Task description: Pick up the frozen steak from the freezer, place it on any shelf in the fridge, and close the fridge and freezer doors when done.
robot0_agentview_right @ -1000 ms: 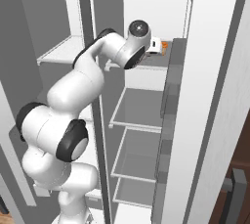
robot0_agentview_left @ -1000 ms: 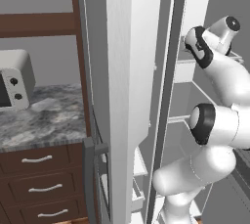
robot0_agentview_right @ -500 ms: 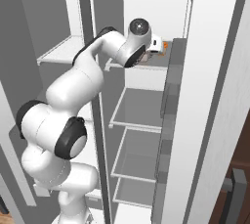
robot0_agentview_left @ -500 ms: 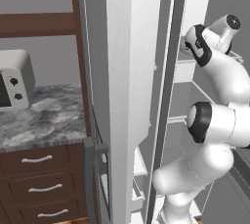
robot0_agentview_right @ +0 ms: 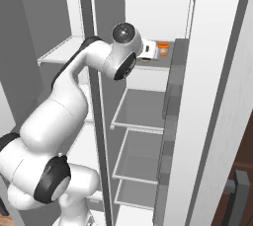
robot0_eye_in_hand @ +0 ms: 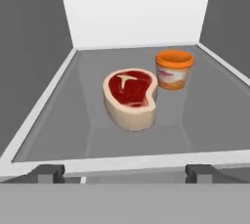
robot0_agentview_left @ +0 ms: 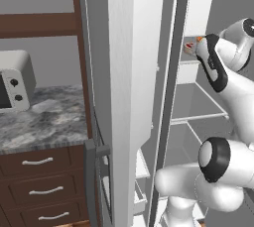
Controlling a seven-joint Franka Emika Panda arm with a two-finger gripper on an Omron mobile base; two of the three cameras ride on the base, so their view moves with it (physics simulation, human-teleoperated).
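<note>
Gripper (robot0_eye_in_hand: 125, 171) jaws spread wide at the front lip of the fridge's (robot0_agentview_right: 148, 106) top shelf (robot0_eye_in_hand: 73, 135), gripping nothing; both finger tips (robot0_eye_in_hand: 49, 173) sit apart at the shelf edge. Steak (robot0_eye_in_hand: 131, 98) lies flat mid-shelf, just past the lip and clear of the fingers, with an orange-lidded tub (robot0_eye_in_hand: 174, 69) just behind it to the right, close but not touching. Beyond that, the white rear wall (robot0_eye_in_hand: 136, 8); both doors (robot0_agentview_left: 126, 97) stand open, freezer (robot0_agentview_right: 69, 52) beside the shelf's compartment.
</note>
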